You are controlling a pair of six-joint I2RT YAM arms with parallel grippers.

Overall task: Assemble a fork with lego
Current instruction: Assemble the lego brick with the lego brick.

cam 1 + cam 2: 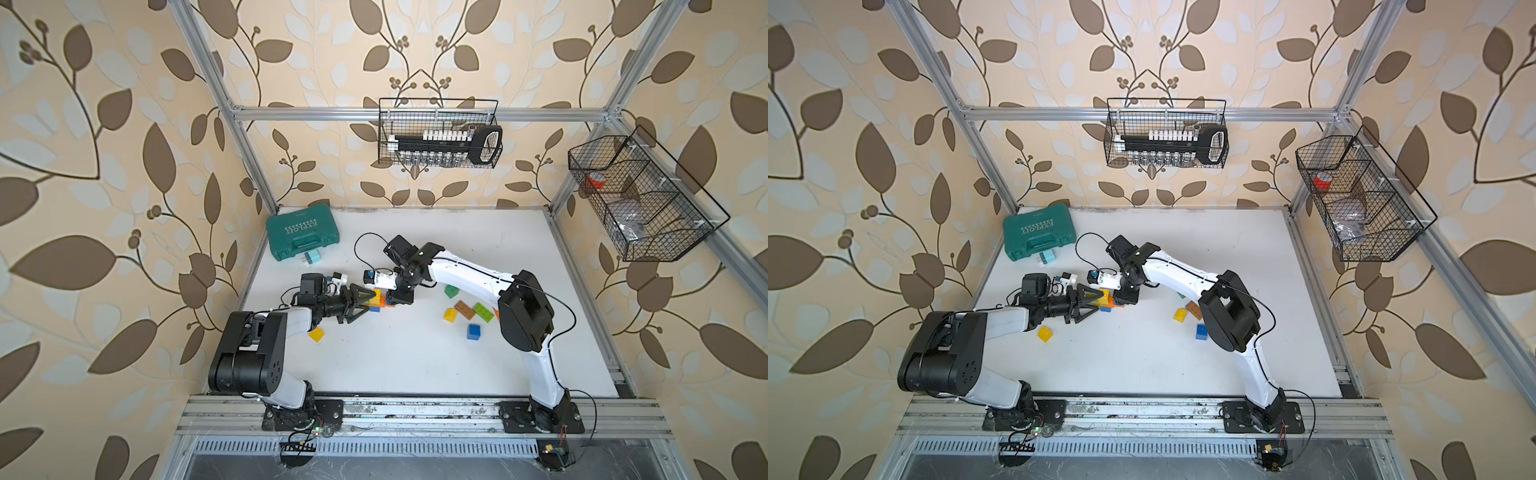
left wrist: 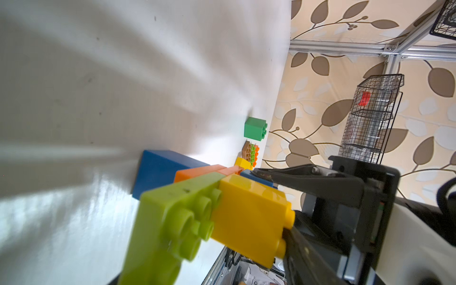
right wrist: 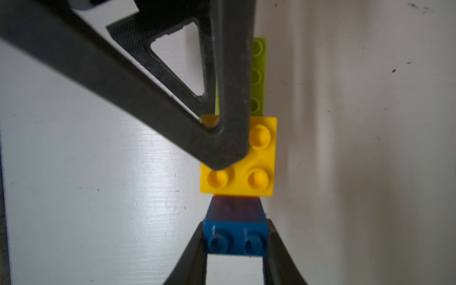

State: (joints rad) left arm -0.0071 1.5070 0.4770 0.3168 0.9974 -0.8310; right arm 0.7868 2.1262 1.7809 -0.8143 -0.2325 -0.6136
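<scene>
The yellow brick point(image 3: 261, 158), lime-green brick point(image 2: 167, 217) and blue brick point(image 3: 235, 240) were smooth, glossy moulded plastic. The white table point(image 1: 415, 357) had a faintly ribbed, satin sheen with scuffs. The frame point(image 1: 332, 113) was brushed metal, the basket point(image 1: 384, 137) thin black wire.

Both top views look steeply down over the whole tabletop point(image 1: 415, 365) point(image 1: 1142, 365). Wrist cameras crowd the lego stack point(image 2: 246, 214) point(image 3: 261, 158): left sidelong, right straight down.

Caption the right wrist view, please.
Right gripper clamps blue studded plastic brick, in line with yellow square brick and long lime brick partly hidden by left gripper.
</scene>
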